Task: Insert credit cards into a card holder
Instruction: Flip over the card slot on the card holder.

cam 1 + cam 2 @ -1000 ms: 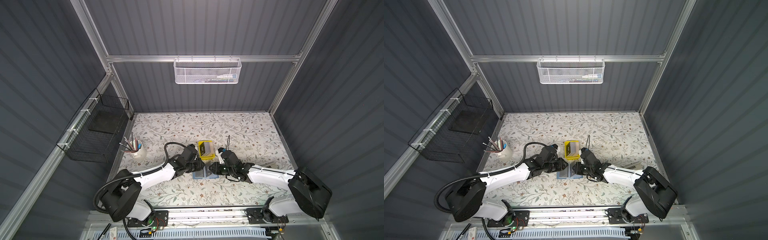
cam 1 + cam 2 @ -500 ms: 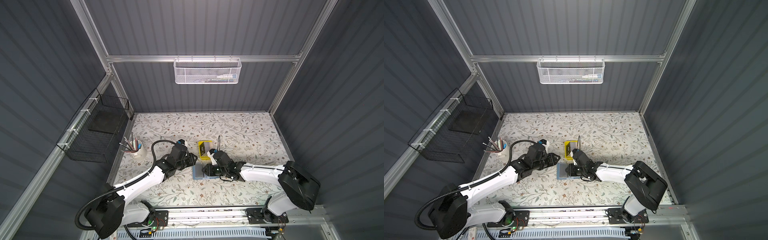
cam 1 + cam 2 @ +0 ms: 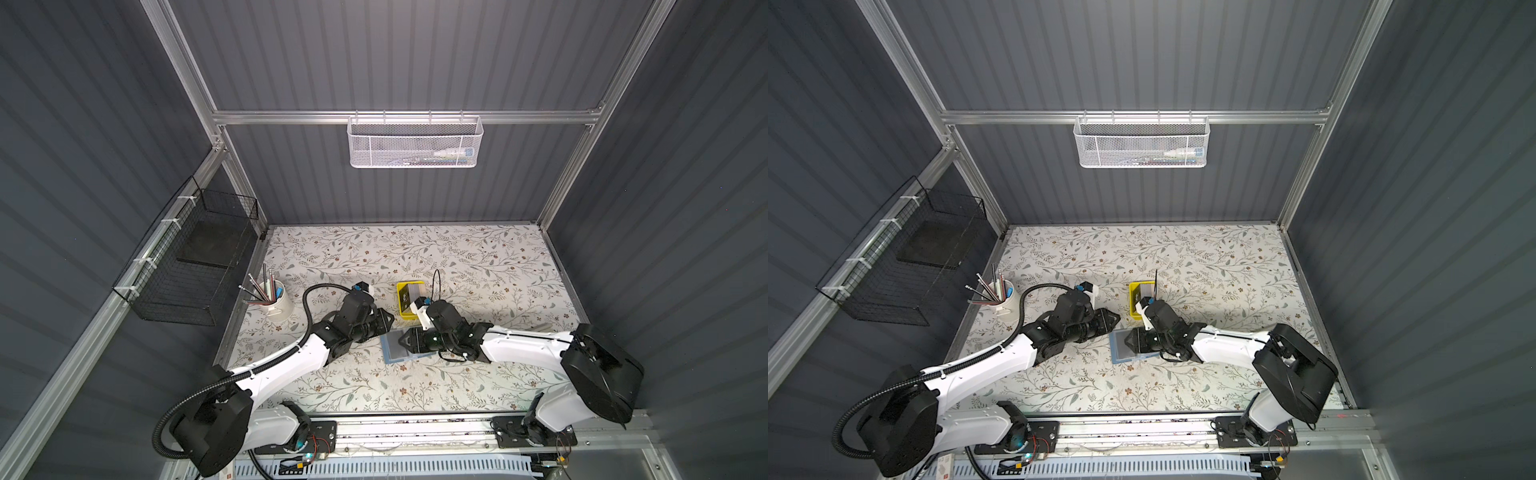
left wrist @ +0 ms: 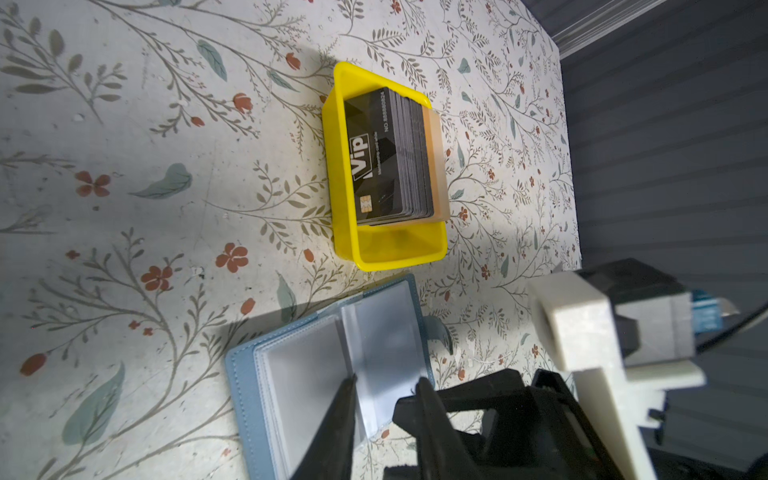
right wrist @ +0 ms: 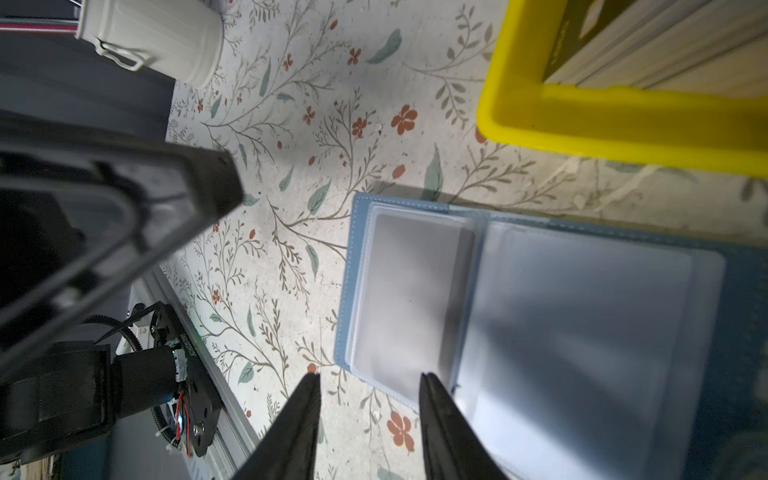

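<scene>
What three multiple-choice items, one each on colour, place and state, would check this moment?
1. What colour is the cover of the small stitched leather-like card holder?
A) red
B) green
C) blue

2. Where is the stack of black plastic VIP cards?
A) in the yellow plastic tray
B) in the card holder's sleeves
C) under the card holder

3. How does the card holder lie?
A) snapped shut
B) open flat, clear sleeves up
C) standing on edge

Answers:
1 C: the stitched cover rim shows blue in both wrist views.
2 A: the cards sit between the tray's walls in the left wrist view.
3 B: two clear pages face up, and those in view look empty.
</scene>
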`<state>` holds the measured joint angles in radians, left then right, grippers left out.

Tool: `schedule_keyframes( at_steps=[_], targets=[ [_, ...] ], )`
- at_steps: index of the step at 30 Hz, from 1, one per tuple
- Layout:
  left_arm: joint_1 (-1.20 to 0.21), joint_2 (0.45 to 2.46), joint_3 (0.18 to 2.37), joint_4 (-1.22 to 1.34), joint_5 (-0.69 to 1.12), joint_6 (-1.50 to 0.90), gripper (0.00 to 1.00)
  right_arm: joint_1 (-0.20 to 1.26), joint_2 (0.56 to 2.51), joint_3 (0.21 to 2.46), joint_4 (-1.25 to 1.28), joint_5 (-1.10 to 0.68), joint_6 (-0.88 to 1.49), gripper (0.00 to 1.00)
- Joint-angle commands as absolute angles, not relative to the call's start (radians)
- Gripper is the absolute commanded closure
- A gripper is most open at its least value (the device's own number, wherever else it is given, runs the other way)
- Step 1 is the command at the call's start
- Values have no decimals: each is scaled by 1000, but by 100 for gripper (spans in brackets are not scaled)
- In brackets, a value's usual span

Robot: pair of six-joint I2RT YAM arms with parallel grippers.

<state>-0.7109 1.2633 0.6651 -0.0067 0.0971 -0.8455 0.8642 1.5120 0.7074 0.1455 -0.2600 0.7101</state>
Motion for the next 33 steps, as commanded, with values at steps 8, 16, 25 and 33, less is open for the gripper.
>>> schedule_keyframes(
  at_steps=[8,16,25,33],
  targets=[
    [-711,1254,704,-80,147,-707,73,871,1447,706,115,-132,686,57],
    [-711,1261,694,-16,178,-664,72,867,1355,675,38,-23,689,56],
    [-711,1322,711,19,178,-673,70,825,1256,664,-72,48,675,52],
    [-707,1404,798,-24,167,-615,70,728,1252,685,-100,-16,649,44]
  ],
)
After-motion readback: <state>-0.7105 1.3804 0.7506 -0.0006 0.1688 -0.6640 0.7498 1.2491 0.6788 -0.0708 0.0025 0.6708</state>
